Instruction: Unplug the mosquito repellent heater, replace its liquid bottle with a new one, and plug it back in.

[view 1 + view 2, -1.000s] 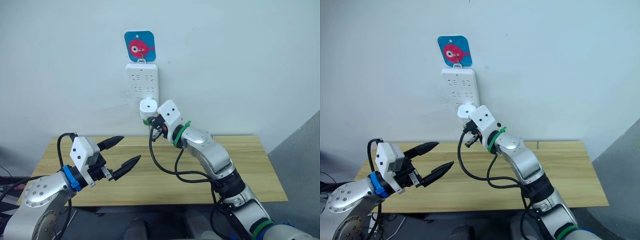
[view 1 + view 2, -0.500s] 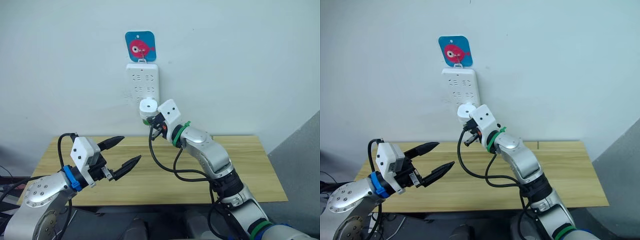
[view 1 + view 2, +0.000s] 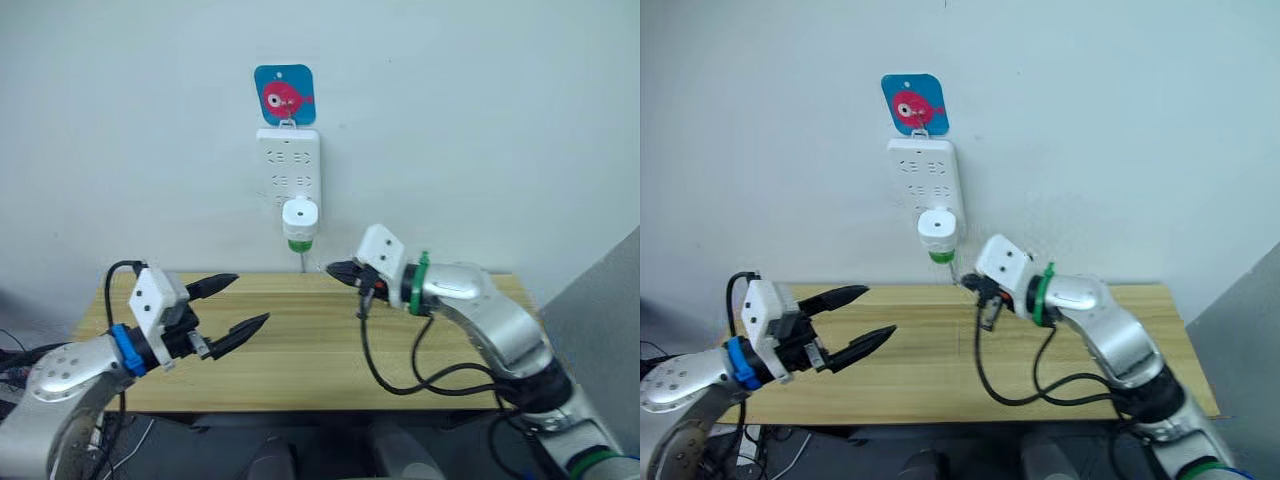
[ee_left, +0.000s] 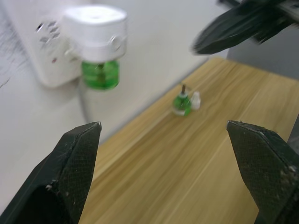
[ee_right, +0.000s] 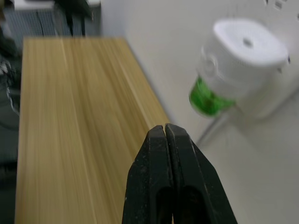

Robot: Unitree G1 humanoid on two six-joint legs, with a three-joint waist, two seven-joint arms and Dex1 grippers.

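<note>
White wall w/ power strip (image 3: 288, 163) hung under a fish sticker (image 3: 283, 94); wooden tabletop (image 3: 300, 350) below. Heater (image 3: 299, 217) plugged into strip's bottom socket, green bottle (image 4: 100, 74) under it. Right claw (image 3: 336, 269) fingers together, empty, near heater, not touching. Left claw (image 3: 236, 304) fingers apart, empty, over tabletop. Small green bottle (image 4: 181, 103) stands near wall.

a light wooden table (image 3: 300, 350) stands with its far edge against the pale wall. its top shows long plank seams running from side to side. a small green bottle (image 4: 180, 103) with a dark wick stands upright on it near the far edge, toward the right end, and a tiny white piece (image 4: 196, 99) sits just beside it, seemingly touching it.
</note>
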